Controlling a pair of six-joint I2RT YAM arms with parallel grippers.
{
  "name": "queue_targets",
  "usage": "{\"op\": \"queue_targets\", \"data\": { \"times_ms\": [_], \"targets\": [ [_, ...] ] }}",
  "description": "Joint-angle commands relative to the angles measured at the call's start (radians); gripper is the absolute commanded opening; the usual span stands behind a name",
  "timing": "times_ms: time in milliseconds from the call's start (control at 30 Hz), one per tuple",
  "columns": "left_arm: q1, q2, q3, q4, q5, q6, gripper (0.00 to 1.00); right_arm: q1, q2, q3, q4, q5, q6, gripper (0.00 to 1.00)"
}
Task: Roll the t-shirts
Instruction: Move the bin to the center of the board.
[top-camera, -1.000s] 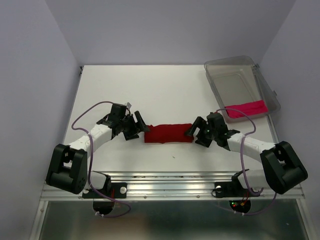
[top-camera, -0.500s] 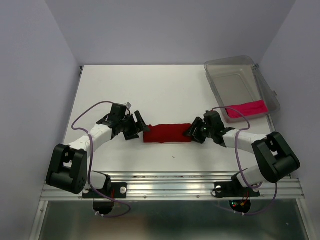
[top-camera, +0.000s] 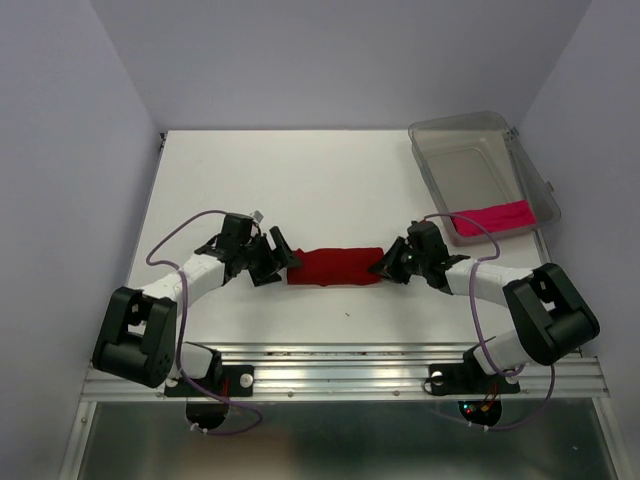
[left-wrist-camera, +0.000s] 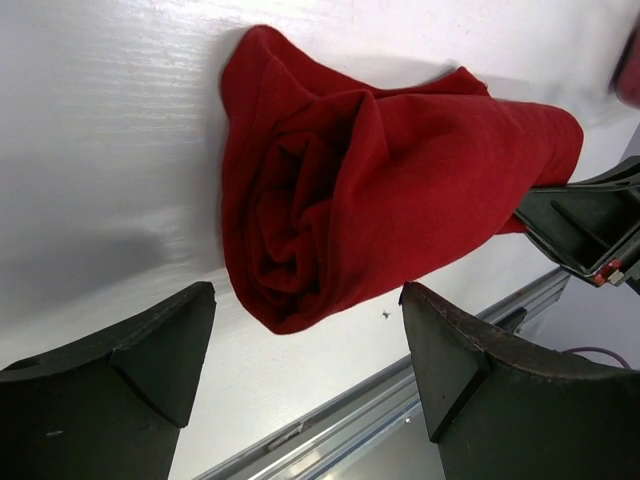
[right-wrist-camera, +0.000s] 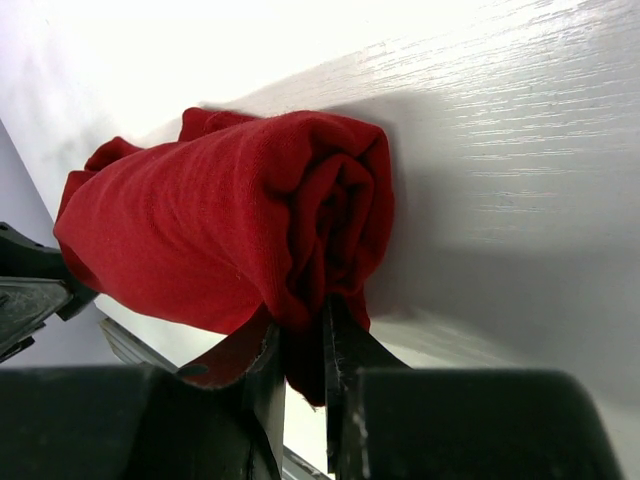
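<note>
Since a second ago the right gripper (top-camera: 391, 263) has narrowed onto the crimson t-shirt (top-camera: 335, 266).

Top view: the roll lies mid-table, with the left gripper (top-camera: 281, 262) at its 9 o'clock end. The pink t-shirt (top-camera: 490, 218) lies in the bin (top-camera: 465, 170) at 2 o'clock.

Left wrist view: the jaws stand wide, just short of the roll.

Right wrist view: the jaws pinch an end fold of the roll.

A robotics lab bench, by every sign; a plain white table (top-camera: 300, 180) sits boxed in by blank pale walls (top-camera: 60, 150); the left arm (top-camera: 195, 272) and right arm (top-camera: 490, 283) are bolted to an aluminium rail (top-camera: 340, 365) at its near edge; purple cables (top-camera: 172, 228) loop loosely along them.
</note>
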Motion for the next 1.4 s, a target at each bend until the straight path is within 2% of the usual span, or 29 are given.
{"op": "queue_targets", "data": {
  "times_ms": [0, 433, 567, 600, 633, 733, 767, 833, 867, 900, 933, 967, 1000, 1033, 1100, 1233, 1367],
  "targets": [
    [-0.009, 0.013, -0.031, 0.074, 0.036, -0.027, 0.86, -0.003, 0.009, 0.017, 0.013, 0.025, -0.015, 0.01],
    [-0.041, 0.151, -0.055, 0.211, -0.030, -0.037, 0.85, -0.003, 0.020, 0.021, 0.015, 0.014, -0.020, 0.01],
    [-0.055, 0.195, -0.051, 0.251, -0.045, -0.057, 0.76, -0.003, 0.020, 0.023, 0.013, 0.012, -0.020, 0.01],
    [-0.055, 0.207, -0.047, 0.257, -0.053, -0.060, 0.73, -0.003, 0.022, 0.023, 0.015, 0.012, -0.023, 0.01],
    [-0.058, 0.217, -0.044, 0.263, -0.057, -0.066, 0.64, -0.003, 0.020, 0.023, 0.013, 0.011, -0.023, 0.01],
    [-0.057, 0.217, -0.038, 0.265, -0.065, -0.071, 0.46, -0.003, 0.020, 0.021, 0.012, 0.009, -0.026, 0.01],
    [-0.057, 0.212, -0.037, 0.262, -0.066, -0.073, 0.35, -0.003, 0.022, 0.021, 0.012, 0.009, -0.026, 0.01],
    [-0.057, 0.198, -0.031, 0.237, -0.082, -0.066, 0.22, -0.003, 0.017, 0.021, 0.004, 0.009, -0.032, 0.01],
    [-0.057, 0.195, -0.018, 0.224, -0.091, -0.054, 0.06, -0.003, 0.017, 0.024, -0.002, 0.009, -0.038, 0.01],
    [-0.057, 0.198, -0.011, 0.193, -0.094, -0.047, 0.00, -0.003, 0.013, 0.029, -0.022, 0.009, -0.054, 0.04],
    [-0.057, 0.200, -0.002, 0.179, -0.097, -0.039, 0.00, -0.003, 0.009, 0.036, -0.040, 0.012, -0.073, 0.11],
    [-0.057, 0.204, 0.014, 0.167, -0.097, -0.030, 0.00, -0.003, 0.005, 0.068, -0.074, 0.021, -0.092, 0.22],
    [-0.057, 0.209, 0.020, 0.148, -0.100, -0.014, 0.00, -0.003, -0.001, 0.087, -0.156, 0.056, -0.132, 0.47],
    [-0.057, 0.210, 0.026, 0.139, -0.102, -0.010, 0.00, -0.003, -0.027, 0.105, -0.200, 0.081, -0.153, 0.58],
    [-0.057, 0.211, 0.043, 0.127, -0.100, 0.006, 0.00, -0.003, -0.061, 0.171, -0.284, 0.142, -0.216, 0.75],
    [-0.058, 0.204, 0.064, 0.085, -0.094, 0.042, 0.00, -0.003, -0.138, 0.295, -0.482, 0.337, -0.317, 0.81],
    [-0.054, 0.192, 0.077, 0.050, -0.090, 0.062, 0.00, -0.012, -0.155, 0.412, -0.559, 0.436, -0.385, 0.82]
  ]
}}
